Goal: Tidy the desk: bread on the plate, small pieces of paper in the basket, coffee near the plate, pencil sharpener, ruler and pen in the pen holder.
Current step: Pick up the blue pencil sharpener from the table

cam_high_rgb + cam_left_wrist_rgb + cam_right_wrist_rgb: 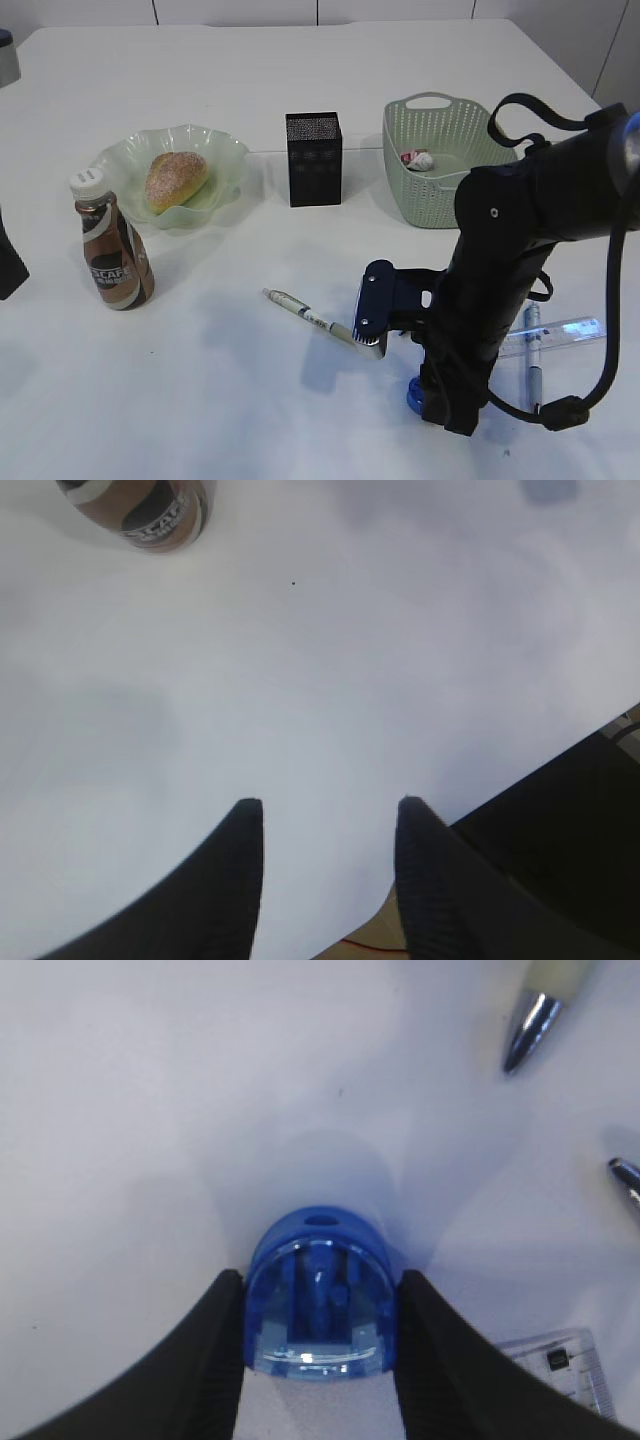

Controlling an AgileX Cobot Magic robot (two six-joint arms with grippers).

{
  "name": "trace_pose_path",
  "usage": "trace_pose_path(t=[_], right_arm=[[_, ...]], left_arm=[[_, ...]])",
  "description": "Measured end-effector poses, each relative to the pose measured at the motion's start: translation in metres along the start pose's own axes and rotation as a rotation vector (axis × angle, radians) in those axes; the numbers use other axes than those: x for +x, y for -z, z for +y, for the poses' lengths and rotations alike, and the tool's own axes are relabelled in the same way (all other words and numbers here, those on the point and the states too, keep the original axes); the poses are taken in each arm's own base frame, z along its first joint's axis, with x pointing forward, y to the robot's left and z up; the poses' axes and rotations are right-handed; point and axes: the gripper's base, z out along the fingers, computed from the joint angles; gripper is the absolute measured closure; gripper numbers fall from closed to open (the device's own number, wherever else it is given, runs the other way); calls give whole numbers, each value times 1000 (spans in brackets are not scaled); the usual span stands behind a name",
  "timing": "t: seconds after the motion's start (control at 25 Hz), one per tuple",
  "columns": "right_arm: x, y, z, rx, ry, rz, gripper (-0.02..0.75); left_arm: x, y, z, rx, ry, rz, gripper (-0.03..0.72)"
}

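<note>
Now, L to R:
Coffee (112,252): parked beside plate (229,153), bread (176,180) in it — sorted.
Left gripper (325,880): jaws apart, empty, over bare desk (200,400).
Right gripper (318,1345): clamped on pencil sharpener (318,1300), ready for pen holder (314,159).

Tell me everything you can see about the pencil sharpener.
The pencil sharpener is small, dome-shaped, translucent blue plastic, with a hole near its rounded end and its inner parts showing through. It sits on the white desk between the right gripper fingers, which press against both its sides.
</note>
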Motion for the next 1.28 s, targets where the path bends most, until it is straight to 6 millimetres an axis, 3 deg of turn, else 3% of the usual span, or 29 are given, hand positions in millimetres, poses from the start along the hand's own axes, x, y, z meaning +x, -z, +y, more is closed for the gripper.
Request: trace_pose_path(t=[0.64, 0.88, 1.28], right_arm=[[0, 0, 1, -9, -6, -1, 397], [-11, 13, -7, -4, -10, -25, 397], [-53, 68, -38, 92, -25, -201, 397]], left_arm=[[0, 0, 0, 0, 0, 0, 396], [0, 0, 0, 0, 0, 0, 398], [0, 0, 0, 0, 0, 0, 398]])
